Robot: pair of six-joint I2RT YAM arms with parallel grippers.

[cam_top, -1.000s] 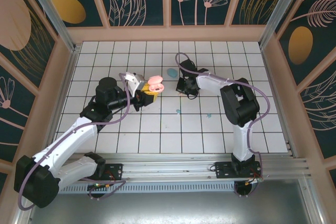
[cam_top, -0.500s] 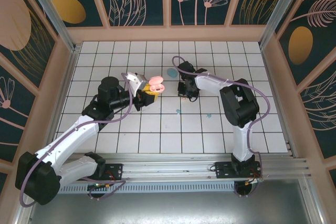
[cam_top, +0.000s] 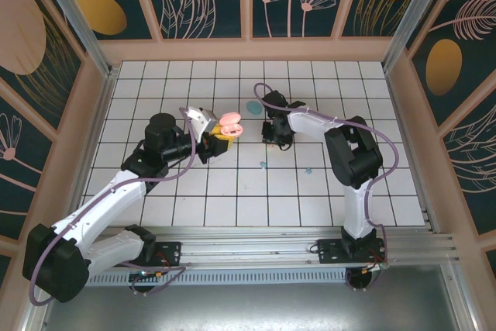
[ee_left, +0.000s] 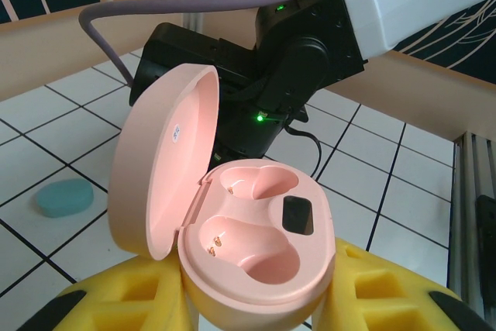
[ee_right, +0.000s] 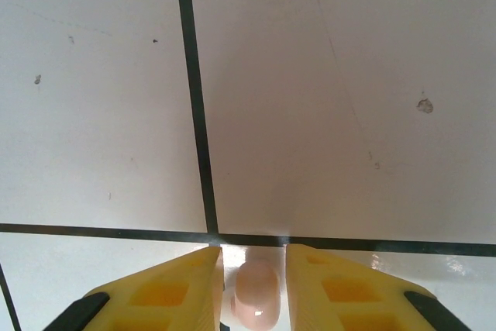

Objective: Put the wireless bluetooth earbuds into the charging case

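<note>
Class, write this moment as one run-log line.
left tool holds open pink case, both sockets empty | right tool straddles pink earbud, grip unclear | two blue earbuds loose on table

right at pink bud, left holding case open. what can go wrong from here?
1. The small glossy pale pink earbud sits shallow in the right gripper; the pinch may squirt it out.
2. The open pale pink oval charging case in the left gripper has its lid near the right arm's black wrist; lifting might clip it.
</note>
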